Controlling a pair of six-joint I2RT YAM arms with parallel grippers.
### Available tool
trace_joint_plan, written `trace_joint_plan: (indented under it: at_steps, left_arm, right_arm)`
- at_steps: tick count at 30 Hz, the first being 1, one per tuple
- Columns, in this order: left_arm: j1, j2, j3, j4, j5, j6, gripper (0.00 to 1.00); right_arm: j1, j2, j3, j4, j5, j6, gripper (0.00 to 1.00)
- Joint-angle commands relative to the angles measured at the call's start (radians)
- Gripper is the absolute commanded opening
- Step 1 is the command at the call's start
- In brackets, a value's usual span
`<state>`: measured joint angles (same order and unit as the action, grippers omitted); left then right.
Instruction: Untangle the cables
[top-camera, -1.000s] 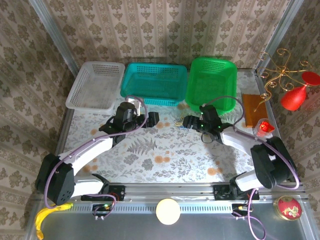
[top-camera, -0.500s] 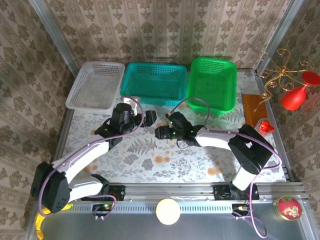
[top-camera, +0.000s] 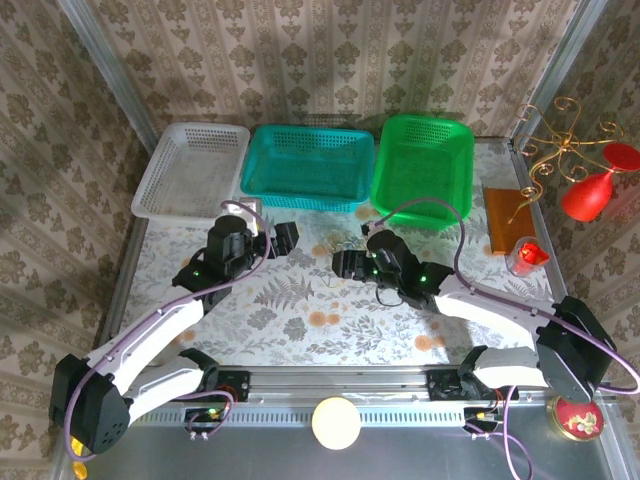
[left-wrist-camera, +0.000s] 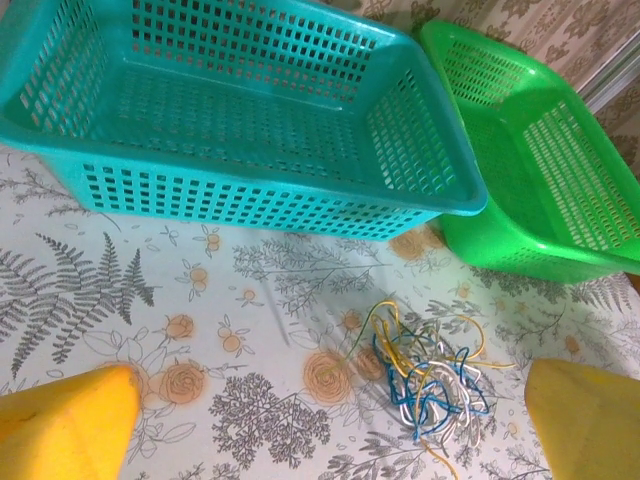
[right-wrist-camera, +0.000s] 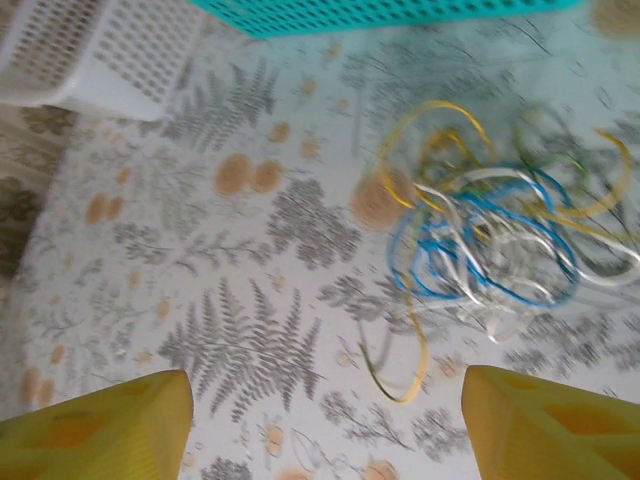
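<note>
- Both end effectors are wide open and empty: left (left-wrist-camera: 325, 425), right (right-wrist-camera: 325, 430).
- Cables (right-wrist-camera: 500, 250) sit clumped on the counter (right-wrist-camera: 250, 330). I'd pinch the stray yellow loop (right-wrist-camera: 424, 355), not the middle.

Bare tabletop (left-wrist-camera: 150, 300) around the cables (left-wrist-camera: 430, 380), teal basket (left-wrist-camera: 250, 200) wall just behind, green basket (left-wrist-camera: 520, 240) seemingly farther right
</note>
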<state>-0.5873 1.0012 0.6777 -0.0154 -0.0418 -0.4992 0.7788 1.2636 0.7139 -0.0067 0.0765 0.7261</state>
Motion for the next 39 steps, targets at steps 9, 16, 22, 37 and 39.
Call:
trace_joint_plan:
  at_steps: [9, 16, 22, 37, 39]
  left_arm:
    - [0.011, 0.037, -0.029, 0.012, 0.009, -0.019, 1.0]
    - [0.012, 0.043, -0.039, 0.019, 0.013, -0.028, 1.0]
    - [0.013, 0.051, -0.039, 0.023, 0.013, -0.029, 1.0]
    - [0.021, 0.072, -0.052, 0.029, 0.039, -0.018, 1.0]
    - [0.025, 0.068, -0.069, 0.042, 0.045, -0.016, 1.0]
  right_arm:
    - [0.013, 0.222, -0.016, 0.092, -0.007, 0.084, 0.53]
    - [0.031, 0.353, 0.027, 0.164, -0.01, 0.113, 0.49]
    - [0.043, 0.417, 0.06, 0.188, -0.036, 0.124, 0.35]
    - [0.048, 0.1, 0.205, -0.084, -0.147, -0.034, 0.0]
    - [0.028, 0.072, 0.238, -0.11, -0.181, -0.048, 0.0]
